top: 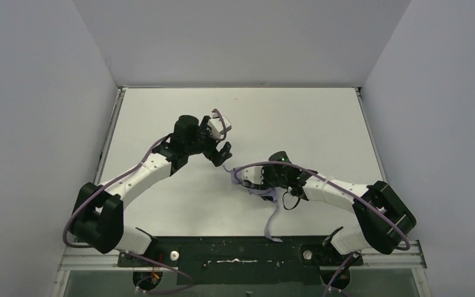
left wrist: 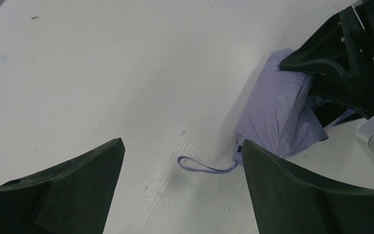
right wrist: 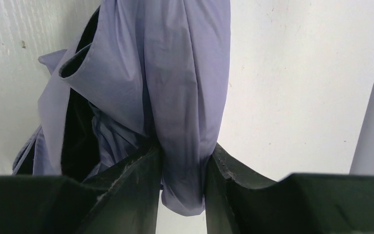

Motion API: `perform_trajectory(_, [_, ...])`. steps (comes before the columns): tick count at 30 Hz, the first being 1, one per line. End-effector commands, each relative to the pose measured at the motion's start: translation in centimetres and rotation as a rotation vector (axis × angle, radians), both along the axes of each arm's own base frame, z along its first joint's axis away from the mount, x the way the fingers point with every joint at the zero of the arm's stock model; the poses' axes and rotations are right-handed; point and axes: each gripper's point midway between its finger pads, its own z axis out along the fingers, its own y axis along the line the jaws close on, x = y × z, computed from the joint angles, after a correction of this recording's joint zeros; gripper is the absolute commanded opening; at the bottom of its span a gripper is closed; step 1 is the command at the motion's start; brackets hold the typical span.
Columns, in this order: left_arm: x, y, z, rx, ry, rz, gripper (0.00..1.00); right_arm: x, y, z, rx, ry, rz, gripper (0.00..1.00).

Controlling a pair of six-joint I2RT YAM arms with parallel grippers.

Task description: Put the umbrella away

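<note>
The umbrella [top: 263, 193] lies folded on the white table [top: 297, 117], its lavender canopy bunched with black lining showing. My right gripper [top: 255, 180] is shut on a thick fold of the canopy [right wrist: 185, 97], squeezed between both fingers [right wrist: 136, 190]. In the left wrist view the umbrella [left wrist: 277, 112] lies to the right, and its thin wrist strap [left wrist: 204, 167] lies looped on the table. My left gripper [left wrist: 181, 144] hovers open above that strap, holding nothing. In the top view the left gripper [top: 221, 154] is just up and left of the umbrella.
A loose lavender strip [top: 273, 224] trails from the umbrella toward the near table edge. Grey walls close in the table on the left, back and right. The arm bases stand on the dark rail [top: 241, 253] at the near edge.
</note>
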Motion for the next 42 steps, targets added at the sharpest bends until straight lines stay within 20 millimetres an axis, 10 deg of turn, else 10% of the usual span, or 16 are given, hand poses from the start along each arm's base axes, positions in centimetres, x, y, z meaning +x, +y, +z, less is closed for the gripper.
perform_trajectory(1, [-1.6,-3.3,0.0,-0.071,0.136,-0.170,0.89,-1.0,-1.6,-2.3,-0.105,0.005,0.007,0.12])
perform_trajectory(22, [-6.9,-8.3,-8.1,0.017,0.603,-0.466,0.93,-1.2,-1.3,-2.5,-0.117,-0.012,0.024,0.12])
perform_trajectory(42, [-5.5,-10.1,-11.3,0.028,0.596,-0.455,0.79,-1.2,-1.0,-2.7,-0.110,-0.005,0.029,0.12])
